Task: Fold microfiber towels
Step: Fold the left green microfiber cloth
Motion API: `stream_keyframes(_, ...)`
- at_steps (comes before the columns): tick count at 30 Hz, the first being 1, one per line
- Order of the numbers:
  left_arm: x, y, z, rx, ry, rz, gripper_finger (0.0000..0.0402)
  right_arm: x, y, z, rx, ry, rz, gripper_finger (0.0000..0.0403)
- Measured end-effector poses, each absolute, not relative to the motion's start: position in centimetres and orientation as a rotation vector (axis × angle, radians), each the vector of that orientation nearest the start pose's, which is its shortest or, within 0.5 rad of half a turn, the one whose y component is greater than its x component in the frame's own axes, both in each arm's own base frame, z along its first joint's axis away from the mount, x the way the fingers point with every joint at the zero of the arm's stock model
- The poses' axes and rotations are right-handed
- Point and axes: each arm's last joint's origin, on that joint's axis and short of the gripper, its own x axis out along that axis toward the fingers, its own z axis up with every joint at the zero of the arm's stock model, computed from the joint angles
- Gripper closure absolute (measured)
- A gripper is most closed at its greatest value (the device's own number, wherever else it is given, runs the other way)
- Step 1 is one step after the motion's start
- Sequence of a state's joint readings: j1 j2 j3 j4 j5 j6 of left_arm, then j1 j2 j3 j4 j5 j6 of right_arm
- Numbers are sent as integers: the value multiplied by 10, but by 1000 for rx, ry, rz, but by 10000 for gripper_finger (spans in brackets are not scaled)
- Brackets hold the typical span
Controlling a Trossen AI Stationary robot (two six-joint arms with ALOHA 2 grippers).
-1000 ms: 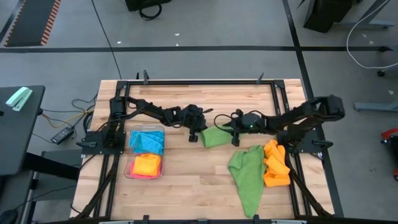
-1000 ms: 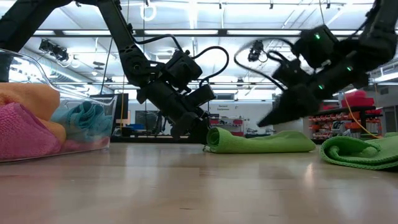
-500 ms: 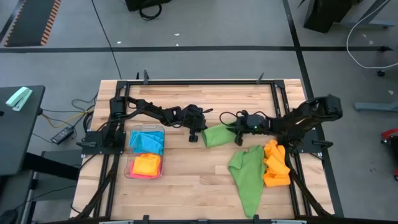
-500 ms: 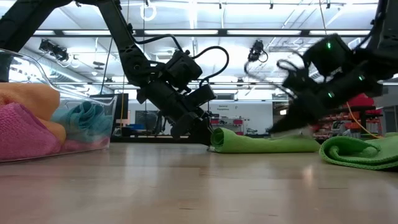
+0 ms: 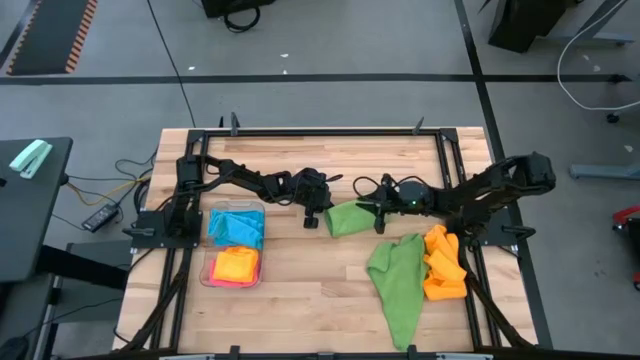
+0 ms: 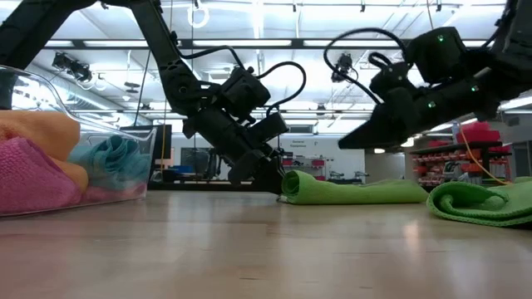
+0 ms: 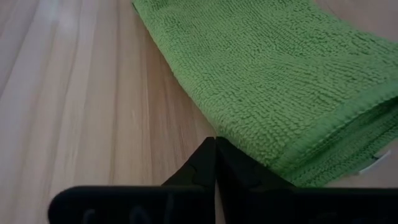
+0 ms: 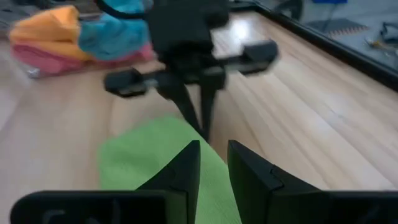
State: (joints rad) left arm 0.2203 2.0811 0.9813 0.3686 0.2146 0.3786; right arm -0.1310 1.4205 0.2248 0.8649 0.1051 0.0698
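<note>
A folded green towel (image 5: 350,218) lies flat on the wood between my two grippers. My left gripper (image 5: 312,218) is shut, its tips down at the towel's left edge (image 7: 231,142). My right gripper (image 6: 345,145) hangs above the towel's right half, open by a narrow gap (image 8: 213,154), with nothing between its fingers. A second green towel (image 5: 395,282) lies loose and crumpled toward the near right. Orange towels (image 5: 443,264) are heaped beside it. Blue, orange and pink towels sit in the clear tray (image 5: 204,262). My left gripper's shut fingertips (image 7: 214,152) meet the folded green towel at its left edge, slanting down from the table's left. Whether they press on the cloth or on the wood beside it, I cannot tell. The towel lies flat on the table.
The clear tray (image 6: 125,141) stands at the table's left, near my left arm's base. A black frame (image 5: 320,131) runs along the table's far and side edges. Bare wood (image 5: 300,310) stretches along the near edge.
My right gripper was low over the folded towel's right end. It has since risen farther above the towel and tipped up toward level. The folded towel lies a little flatter than before.
</note>
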Motion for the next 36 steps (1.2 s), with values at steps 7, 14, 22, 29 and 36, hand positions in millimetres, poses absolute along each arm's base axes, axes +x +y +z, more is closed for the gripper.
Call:
stream_keyframes(7,377,78,79,215,702,-133,378,254,-21,124,3,341,-152,314)
stream_keyframes(14,377,78,79,215,702,-133,388,290,-19,105,-2,354,-75,314)
stream_keyframes(22,377,78,79,222,702,-136,376,294,-19,66,74,442,-78,314)
stream_keyframes(29,377,78,79,222,702,-136,388,295,-19,86,62,382,-76,314)
stream_keyframes(36,377,78,79,224,702,-136,379,302,-22,109,-41,296,-70,314)
